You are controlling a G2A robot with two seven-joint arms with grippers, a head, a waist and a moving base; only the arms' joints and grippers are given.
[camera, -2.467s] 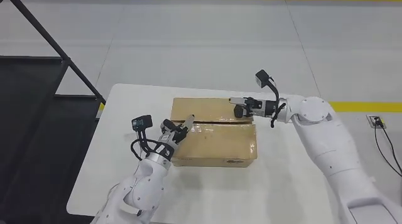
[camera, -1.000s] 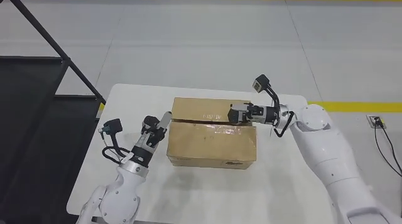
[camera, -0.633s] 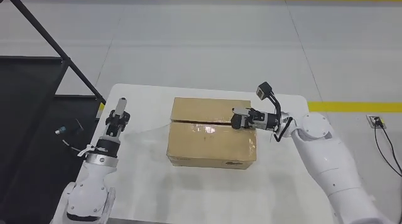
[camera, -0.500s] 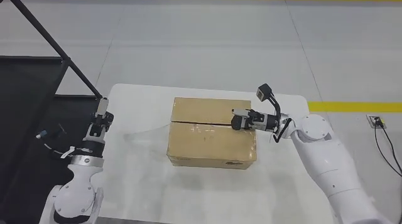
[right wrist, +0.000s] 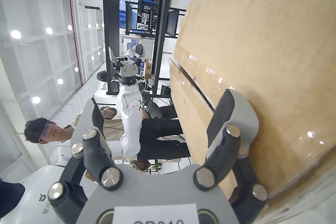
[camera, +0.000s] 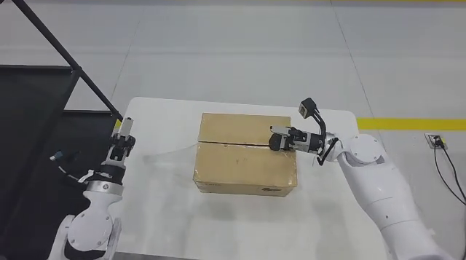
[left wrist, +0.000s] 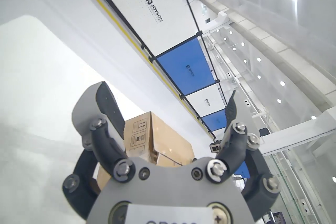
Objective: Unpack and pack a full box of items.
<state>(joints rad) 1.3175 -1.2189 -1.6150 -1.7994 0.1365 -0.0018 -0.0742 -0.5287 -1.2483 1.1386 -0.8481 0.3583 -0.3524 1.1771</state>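
The right gripper point(right wrist: 160, 101) is spread wide, with one finger over the top of the cardboard box point(camera: 244, 162), close to its taped seam; the left gripper point(left wrist: 168, 93) is spread too and holds nothing, near the left edge of the white table point(camera: 167, 194), well apart from the box; the box sits closed at the table's middle.

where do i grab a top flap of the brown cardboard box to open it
Grip a flap's free edge at the centre seam of the brown cardboard box, at the end beside the open right pincer, coming from that side. The flaps lie flat and shut; the seam's dark gap is probably the only lip a finger can slip under.
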